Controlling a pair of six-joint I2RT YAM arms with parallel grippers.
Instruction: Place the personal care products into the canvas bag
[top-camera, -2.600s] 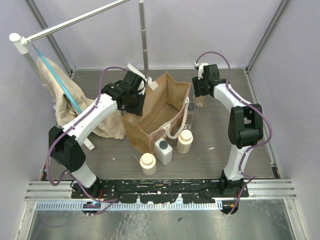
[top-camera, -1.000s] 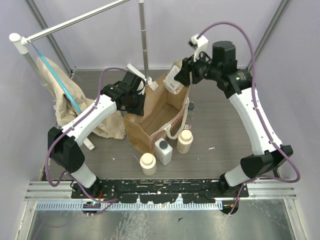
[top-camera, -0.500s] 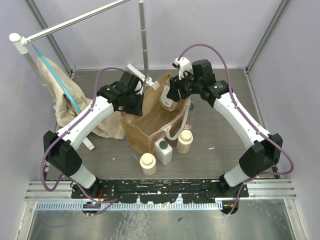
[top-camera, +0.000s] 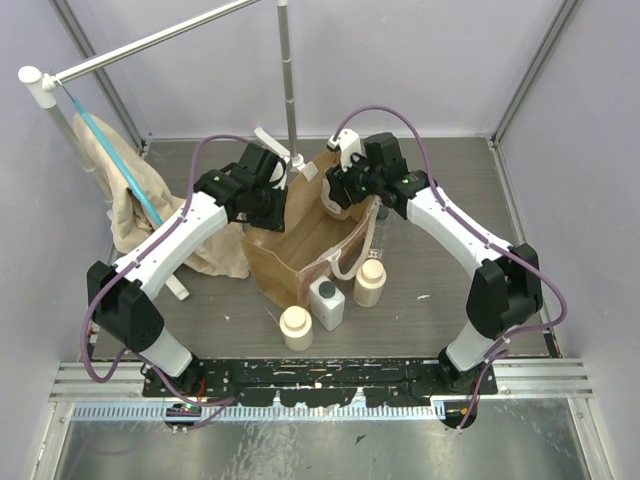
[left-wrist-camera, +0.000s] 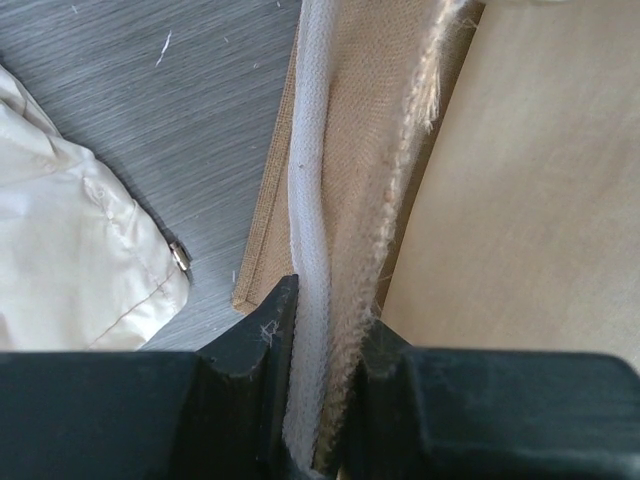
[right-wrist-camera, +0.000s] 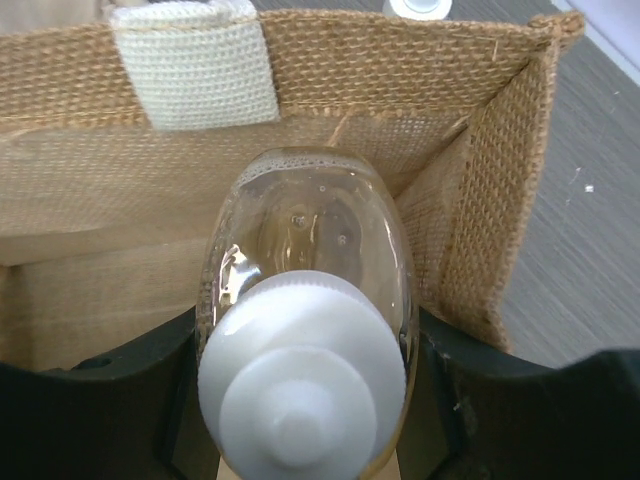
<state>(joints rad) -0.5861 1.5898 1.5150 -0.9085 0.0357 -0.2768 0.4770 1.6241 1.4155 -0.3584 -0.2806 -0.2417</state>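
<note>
Top view: canvas bag (top-camera: 300, 240) stood upright mid-table (top-camera: 440, 200), mouth open; left gripper (top-camera: 280, 193) pinched its far-left rim, apparently holding mouth open. Over mouth, right gripper (top-camera: 338, 190) clamped white-capped bottle (top-camera: 332, 197). Three bottles (top-camera: 326, 303) waited toward near edge.
Left wrist: jaws closed on rim and cream handle (left-wrist-camera: 305, 200).
Right wrist: bottle base-down above bag's interior, unreleased.

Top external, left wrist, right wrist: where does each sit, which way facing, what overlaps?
Top external: above and behind the bases, looking down on the table; both arms show, meeting at the canvas bag.
Left wrist: on the left arm, looking along the left gripper, shut on the bag's rim and cream handle; its black jaws show.
Right wrist: on the right arm, looking down into the bag past the clear bottle held in the right gripper; both jaws show.
Shared: all three see the bag.
</note>
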